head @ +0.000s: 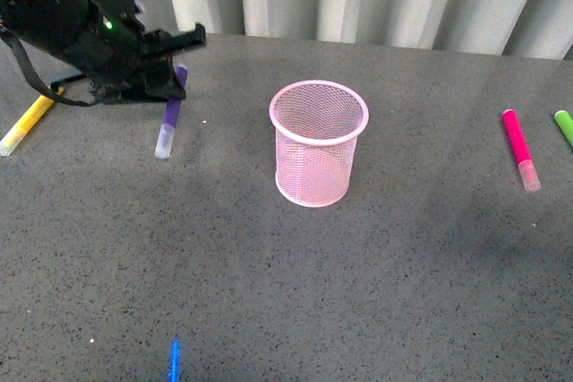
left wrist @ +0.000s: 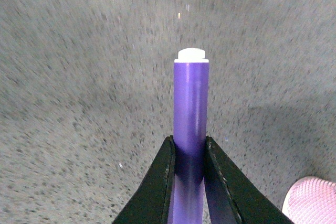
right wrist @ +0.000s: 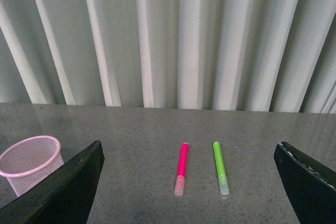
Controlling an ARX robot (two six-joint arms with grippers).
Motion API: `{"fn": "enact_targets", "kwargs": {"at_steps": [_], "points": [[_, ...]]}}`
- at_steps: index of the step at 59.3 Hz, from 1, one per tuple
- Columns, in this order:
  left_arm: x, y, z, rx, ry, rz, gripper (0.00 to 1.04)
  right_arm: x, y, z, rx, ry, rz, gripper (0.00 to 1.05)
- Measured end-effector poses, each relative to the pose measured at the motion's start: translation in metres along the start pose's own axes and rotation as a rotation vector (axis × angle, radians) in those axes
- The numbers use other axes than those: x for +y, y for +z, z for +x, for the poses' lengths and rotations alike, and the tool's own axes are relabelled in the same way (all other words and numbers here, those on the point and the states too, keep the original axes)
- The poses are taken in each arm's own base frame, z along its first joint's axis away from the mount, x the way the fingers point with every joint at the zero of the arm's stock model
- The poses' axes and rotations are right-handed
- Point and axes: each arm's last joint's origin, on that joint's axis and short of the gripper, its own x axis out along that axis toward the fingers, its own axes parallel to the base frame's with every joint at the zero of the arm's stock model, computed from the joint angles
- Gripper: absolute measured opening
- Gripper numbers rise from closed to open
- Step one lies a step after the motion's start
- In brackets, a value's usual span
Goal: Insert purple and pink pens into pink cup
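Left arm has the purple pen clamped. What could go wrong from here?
1. The left gripper is shut on the purple pen close to one end, so the long free part may swing or slip.
2. The pink cup stands unheld; a pen catching its rim might tip it.
3. The pink pen lies beside a green marker; the open right gripper might take the wrong one.

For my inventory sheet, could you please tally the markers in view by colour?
Purple marker: 1
Pink marker: 1
Yellow marker: 1
Green marker: 1
Total: 4
The blue streak at the near edge is unclear and is not counted.
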Motion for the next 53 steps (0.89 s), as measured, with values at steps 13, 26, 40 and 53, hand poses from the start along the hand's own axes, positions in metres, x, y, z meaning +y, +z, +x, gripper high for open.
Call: {"fn": "enact_targets", "kwargs": {"at_steps": [13,26,40,53], "points": [[-0.029,-0.004,-0.082,-0.56,-0.131,0.087,0.12,0.0,0.0,0.0,0.0,0.0,0.0,0.98],[-0.113,-0.062,-0.094,-0.797,-0.307,0.095,0.12,0.0,0.0,0.0,0.0,0.0,0.0,0.98],[-0.149,-0.096,-0.073,-0.82,-0.32,0.068,0.12,0.0,0.0,0.0,0.0,0.0,0.0,0.98],[-0.157,-0.107,-0.052,-0.815,-0.301,0.061,0.12,0.0,0.0,0.0,0.0,0.0,0.0,0.98]]}}
